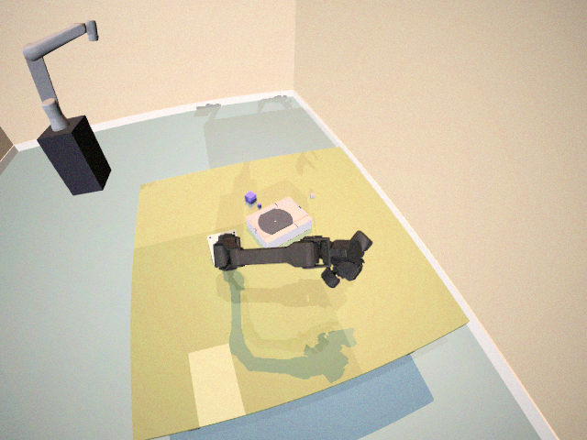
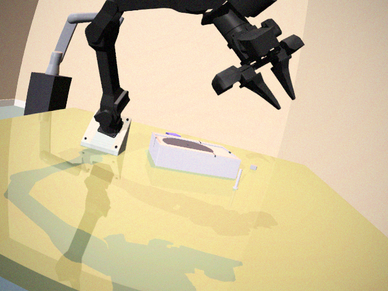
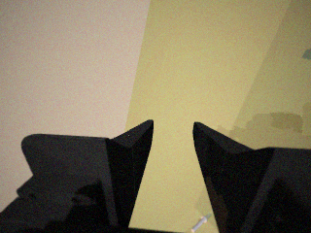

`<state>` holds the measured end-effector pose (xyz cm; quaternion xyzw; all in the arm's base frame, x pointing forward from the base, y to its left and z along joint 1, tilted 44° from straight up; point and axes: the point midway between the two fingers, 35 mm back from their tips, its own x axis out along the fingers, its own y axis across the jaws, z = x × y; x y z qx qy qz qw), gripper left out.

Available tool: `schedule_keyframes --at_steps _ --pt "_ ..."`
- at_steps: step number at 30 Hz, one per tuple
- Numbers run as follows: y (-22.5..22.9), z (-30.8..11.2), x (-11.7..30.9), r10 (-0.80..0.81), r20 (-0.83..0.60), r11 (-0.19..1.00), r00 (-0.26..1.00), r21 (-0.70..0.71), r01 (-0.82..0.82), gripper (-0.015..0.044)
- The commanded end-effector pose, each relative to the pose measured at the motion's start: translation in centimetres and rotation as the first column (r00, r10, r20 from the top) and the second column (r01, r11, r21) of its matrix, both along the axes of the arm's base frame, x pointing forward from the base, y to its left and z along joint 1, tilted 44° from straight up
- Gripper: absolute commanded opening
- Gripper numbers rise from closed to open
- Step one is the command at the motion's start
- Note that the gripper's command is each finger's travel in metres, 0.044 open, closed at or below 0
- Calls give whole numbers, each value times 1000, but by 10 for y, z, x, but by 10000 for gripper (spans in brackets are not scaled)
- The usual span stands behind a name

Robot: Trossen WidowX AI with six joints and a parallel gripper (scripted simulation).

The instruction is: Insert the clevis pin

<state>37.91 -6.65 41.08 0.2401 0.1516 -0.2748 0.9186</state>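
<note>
A yellow bench [image 1: 165, 307] [image 2: 313, 203] [image 3: 170, 73] was set against a pale wall [image 1: 426, 118] [image 2: 188, 62] [image 3: 63, 63], with a dark pedestal [image 1: 71, 160] [image 2: 40, 94] and the grey arm [image 1: 57, 39] [image 2: 65, 39] it carried seen at far left. Next along, the black arm [image 1: 270, 256] [image 2: 108, 68] was mounted on one white base plate [image 1: 212, 241] [image 2: 94, 142]. Two purple blocks, a larger block [image 1: 250, 197] [image 2: 173, 134] and a smaller block [image 1: 259, 205], were placed behind the steel tray [image 1: 303, 229] [image 2: 194, 167]. In that single tray, one dark disc [image 1: 268, 227] [image 2: 188, 145] was laid flat, its middle hole left unfilled. Just beyond the tray's right end, the one clevis pin [image 2: 237, 180] [image 3: 200, 223] was stood on the bench, apparently on its head; from above it was not made out, presumably being hidden by the arm. Farther right, one small pale block [image 1: 312, 195] [image 2: 253, 167] was seen. The jaws, two fingers in all, were held high above the bench, parted partway with nothing between them. Two arms were counted in total. The disc had been seated in the tray, but no further step was judged complete: the pin was still to be gripped, turned head up, passed through both holes and released, and the arm withdrawn clear.
</note>
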Motion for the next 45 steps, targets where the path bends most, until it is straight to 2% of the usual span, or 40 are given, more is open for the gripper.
schedule_keyframes --at_steps 1,5,10,14,16,18,45 --pt "19 -66 26 68 -292 985 954 -134 -111 160" --pt "38 -127 40 108 -564 931 818 -231 -282 160" --pt "65 -205 42 92 -850 793 518 -252 -554 160" --pt "87 -266 29 2 -980 627 201 -156 -763 160" --pt "97 -294 19 -76 -997 529 29 -65 -846 160" --pt "103 -313 10 -141 -986 460 -87 13 -888 160" --pt "89 -332 16 -155 -982 447 -108 28 -894 160"
